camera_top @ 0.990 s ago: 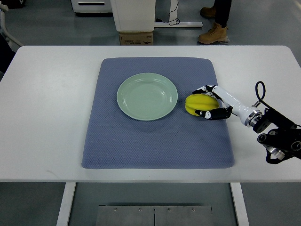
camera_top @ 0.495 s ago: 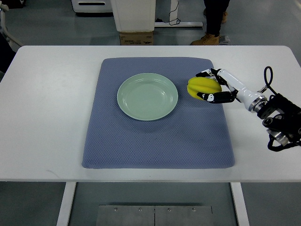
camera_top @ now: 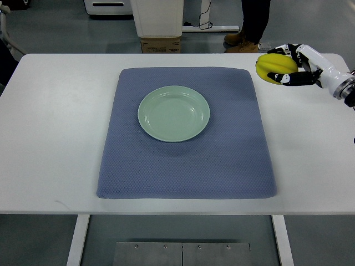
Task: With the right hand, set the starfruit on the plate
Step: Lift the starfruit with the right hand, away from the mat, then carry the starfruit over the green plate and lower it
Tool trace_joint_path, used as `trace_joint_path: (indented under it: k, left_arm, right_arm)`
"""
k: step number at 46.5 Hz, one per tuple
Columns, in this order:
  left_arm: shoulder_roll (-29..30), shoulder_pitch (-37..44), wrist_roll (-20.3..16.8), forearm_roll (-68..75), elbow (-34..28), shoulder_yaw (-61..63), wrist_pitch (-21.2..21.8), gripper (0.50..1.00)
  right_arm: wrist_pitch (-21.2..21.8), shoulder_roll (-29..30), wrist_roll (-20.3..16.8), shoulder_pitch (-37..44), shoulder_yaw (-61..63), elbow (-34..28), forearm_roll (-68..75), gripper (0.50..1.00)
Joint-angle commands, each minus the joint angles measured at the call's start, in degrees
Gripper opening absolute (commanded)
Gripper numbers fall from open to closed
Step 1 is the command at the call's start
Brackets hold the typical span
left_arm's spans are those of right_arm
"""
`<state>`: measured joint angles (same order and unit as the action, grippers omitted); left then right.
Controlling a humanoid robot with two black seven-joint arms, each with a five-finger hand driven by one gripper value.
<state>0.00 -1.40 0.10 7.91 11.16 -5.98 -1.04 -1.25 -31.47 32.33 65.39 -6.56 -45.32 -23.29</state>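
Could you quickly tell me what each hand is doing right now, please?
Left hand: not in view.
Right hand: closed on the starfruit, near the table's far right corner.

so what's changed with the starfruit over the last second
The right hand has kept its grasp on the starfruit and carried it off the blue mat, up and toward the table's far right corner, away from the plate. Plate and mat stayed put.

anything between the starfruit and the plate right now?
No objects. In the top view, only bare blue mat and a strip of white table separate the starfruit, held in the right hand, from the plate.
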Motion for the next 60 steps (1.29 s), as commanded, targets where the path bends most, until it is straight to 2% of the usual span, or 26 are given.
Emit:
trace_joint_path:
  k: [1,7,37,57,60]
  left_arm:
    - [0.0,0.0,0.0,0.0,0.0,0.0,0.0,1.000]
    - [0.0,0.0,0.0,0.0,0.0,0.0,0.0,1.000]
    - [0.0,0.0,0.1,0.0,0.0,0.0,0.0,1.000]
    - [0.0,0.0,0.0,0.0,0.0,0.0,0.0,1.000]
    - [0.0,0.0,0.0,0.0,0.0,0.0,0.0,1.000]
  right_arm:
    - [0.3,0.2,-0.2,0.0,0.4,-0.1,0.0,0.500]
    - [0.3,1.2,-0.4,0.1,0.5,-0.1,0.0,0.500]
    - [-0.3,18.0,-1.8,3.3,0.8,0.8,0.0,0.500]
    - [-0.6,27.8,-3.1,0.9,0.2,4.7,-0.1,0.500]
    - [-0.5,30.3,-3.1,0.6,0.1,7.5,-0.2,0.500]
